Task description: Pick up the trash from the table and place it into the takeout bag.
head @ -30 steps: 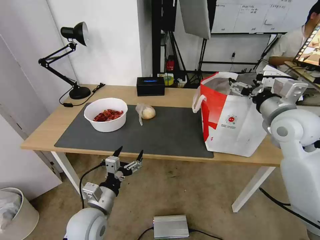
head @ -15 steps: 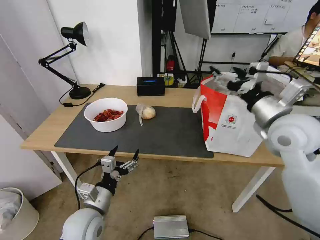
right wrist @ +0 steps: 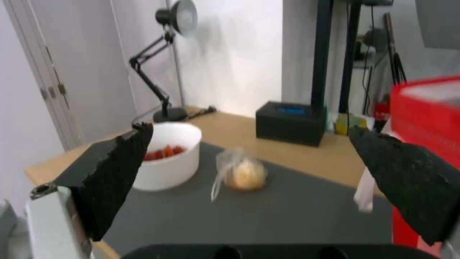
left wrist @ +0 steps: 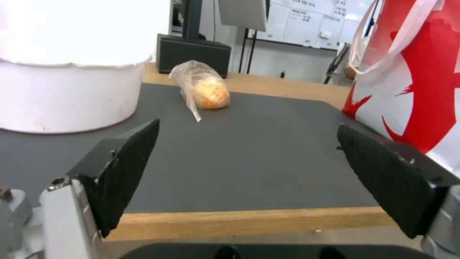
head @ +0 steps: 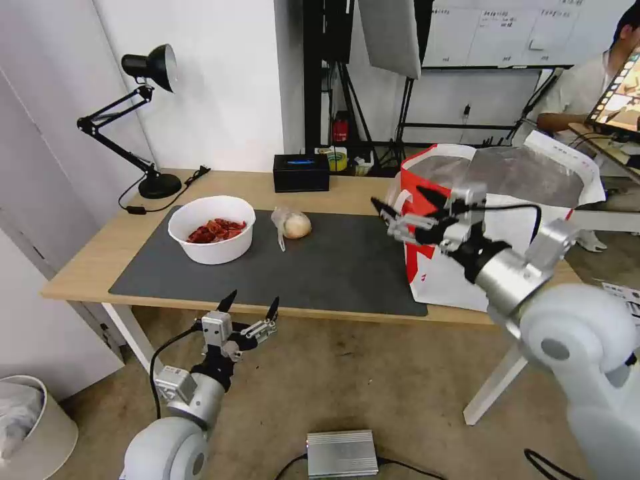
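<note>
I see right claw wide open, empty, hanging over dark mat just beside takeout bag at its red side. Bagged bun lies on mat, well apart from right claw, toward white bowl of red scraps. Left claw open, empty, parked just in front of and above tabletop front edge.

White-and-red takeout bag, dark grey mat, white bowl
</note>
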You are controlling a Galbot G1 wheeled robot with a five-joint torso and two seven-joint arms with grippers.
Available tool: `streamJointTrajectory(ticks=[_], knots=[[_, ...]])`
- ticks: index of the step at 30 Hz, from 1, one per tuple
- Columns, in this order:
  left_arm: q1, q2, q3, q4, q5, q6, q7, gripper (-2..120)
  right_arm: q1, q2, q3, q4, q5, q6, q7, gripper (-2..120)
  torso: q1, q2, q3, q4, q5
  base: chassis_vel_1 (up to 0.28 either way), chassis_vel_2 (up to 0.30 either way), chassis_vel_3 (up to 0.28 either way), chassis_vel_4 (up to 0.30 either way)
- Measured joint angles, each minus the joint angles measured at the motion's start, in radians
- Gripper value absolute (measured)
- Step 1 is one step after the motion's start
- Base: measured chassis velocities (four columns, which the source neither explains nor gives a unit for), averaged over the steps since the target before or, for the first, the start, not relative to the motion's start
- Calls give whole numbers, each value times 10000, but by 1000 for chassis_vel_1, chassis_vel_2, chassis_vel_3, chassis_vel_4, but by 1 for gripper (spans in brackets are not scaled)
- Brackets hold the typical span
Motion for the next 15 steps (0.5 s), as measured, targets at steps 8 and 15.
streamJointTrajectory(ticks=[8, 15], knots=[[2, -4, -51, 29, -21, -51, 14, 100, -976, 132, -348, -58, -892, 694, 64, 100, 0, 0, 0, 1, 0, 0, 0, 0, 0], [-4, 83, -199, 111, -197, -120, 196, 100, -1950, 92, -292, -467, -1598, 1969, -20, 100, 1, 0, 0, 0, 0, 0, 0, 0, 0]])
